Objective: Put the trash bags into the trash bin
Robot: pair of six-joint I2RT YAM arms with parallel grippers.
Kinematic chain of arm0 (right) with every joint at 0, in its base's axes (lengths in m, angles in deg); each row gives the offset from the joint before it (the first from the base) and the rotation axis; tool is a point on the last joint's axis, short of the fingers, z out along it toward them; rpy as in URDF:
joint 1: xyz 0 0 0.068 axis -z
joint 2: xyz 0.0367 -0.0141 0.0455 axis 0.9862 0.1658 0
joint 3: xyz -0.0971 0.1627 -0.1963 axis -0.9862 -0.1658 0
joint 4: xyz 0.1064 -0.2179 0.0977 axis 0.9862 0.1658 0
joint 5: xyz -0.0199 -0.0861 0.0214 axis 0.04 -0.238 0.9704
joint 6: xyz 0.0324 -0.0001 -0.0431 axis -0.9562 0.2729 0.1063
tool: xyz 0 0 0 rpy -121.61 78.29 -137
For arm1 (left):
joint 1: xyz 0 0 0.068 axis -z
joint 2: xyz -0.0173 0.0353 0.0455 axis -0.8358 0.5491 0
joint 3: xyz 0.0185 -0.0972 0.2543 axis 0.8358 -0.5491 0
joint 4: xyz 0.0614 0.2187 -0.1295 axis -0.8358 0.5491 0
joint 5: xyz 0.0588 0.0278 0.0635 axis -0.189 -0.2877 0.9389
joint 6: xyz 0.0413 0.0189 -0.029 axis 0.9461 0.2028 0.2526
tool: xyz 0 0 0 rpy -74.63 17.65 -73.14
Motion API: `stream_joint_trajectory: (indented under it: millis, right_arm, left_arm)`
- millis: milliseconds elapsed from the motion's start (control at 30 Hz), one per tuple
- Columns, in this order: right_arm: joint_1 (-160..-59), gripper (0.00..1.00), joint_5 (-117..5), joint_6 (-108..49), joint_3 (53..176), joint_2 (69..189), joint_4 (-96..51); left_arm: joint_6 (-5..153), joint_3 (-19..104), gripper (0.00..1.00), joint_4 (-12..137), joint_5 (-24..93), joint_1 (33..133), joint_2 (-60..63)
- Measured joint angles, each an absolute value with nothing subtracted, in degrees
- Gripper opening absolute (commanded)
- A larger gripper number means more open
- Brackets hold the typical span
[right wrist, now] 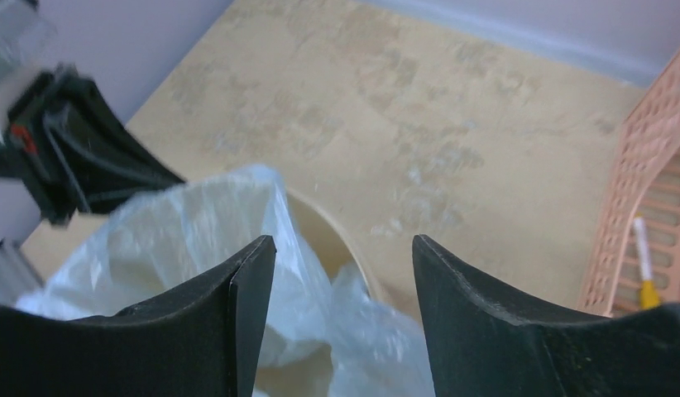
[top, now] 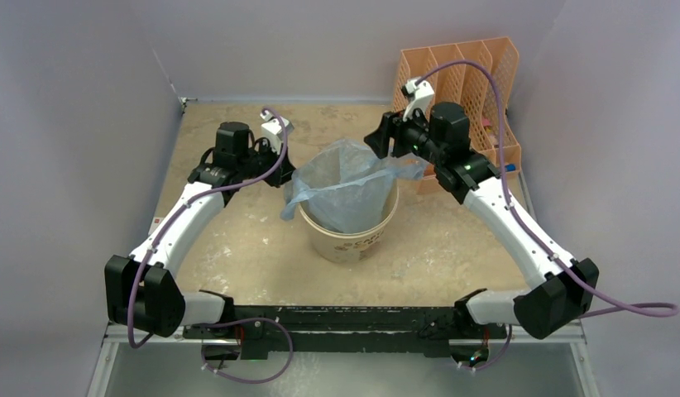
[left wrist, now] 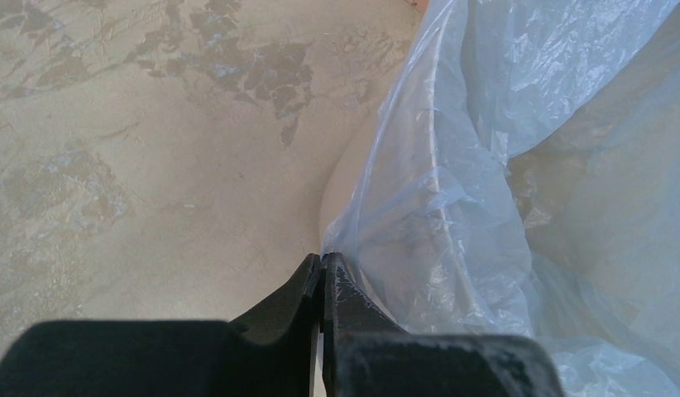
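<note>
The cream trash bin (top: 351,240) stands upright in the middle of the table. The pale-blue trash bag (top: 349,182) sits in its mouth and spills over the left and right of the rim. My left gripper (top: 289,172) is at the bag's left edge. In the left wrist view its tips (left wrist: 323,260) are shut and the bag's film (left wrist: 502,165) runs right into them, beside the bin's wall (left wrist: 345,182). My right gripper (top: 380,143) hovers over the bag's right edge. It is open (right wrist: 343,244), with the bag (right wrist: 196,223) and the bin's rim (right wrist: 357,260) below the gap.
An orange mesh file organizer (top: 469,74) stands at the back right, close behind the right arm, and shows at the right edge of the right wrist view (right wrist: 651,182). Grey walls close in the table on the left, back and right.
</note>
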State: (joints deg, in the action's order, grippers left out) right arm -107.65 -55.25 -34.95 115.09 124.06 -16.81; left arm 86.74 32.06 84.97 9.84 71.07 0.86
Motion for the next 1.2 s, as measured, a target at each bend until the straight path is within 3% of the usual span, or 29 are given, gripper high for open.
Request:
stream_joint_trajectory:
  millis: [133, 367, 433, 600, 667, 933, 1200]
  right_arm:
    - [-104.16, 0.65, -46.16, -34.12, 109.47, 121.75, -15.93]
    - [-103.3, 0.6, -43.21, -30.27, 105.65, 119.85, -16.85]
    - [-103.3, 0.51, -43.3, -28.79, 106.0, 119.98, -16.06]
    - [-103.17, 0.13, -43.71, -27.19, 106.65, 120.35, -15.1]
    - [-103.02, 0.06, -44.67, -27.98, 106.65, 120.35, -15.19]
    - [-101.32, 0.05, -44.93, -33.53, 106.41, 120.96, -16.26]
    - [-96.86, 0.14, -40.65, -39.91, 106.72, 129.55, -15.96]
  left_arm:
    - [86.74, 32.06, 0.0, 84.99, 8.93, 71.0, 0.86]
    - [86.79, 32.06, 0.0, 85.01, 8.27, 71.0, 0.86]
    - [86.79, 32.06, 0.0, 85.01, 8.16, 71.0, 0.86]
    - [86.79, 32.06, 0.0, 85.01, 7.61, 71.0, 0.86]
    - [86.76, 32.06, 0.0, 85.01, 7.35, 71.0, 0.86]
    - [86.48, 31.76, 0.0, 84.92, 6.96, 71.0, 0.81]
    - [84.18, 31.25, 0.0, 83.5, 5.91, 70.96, 0.81]
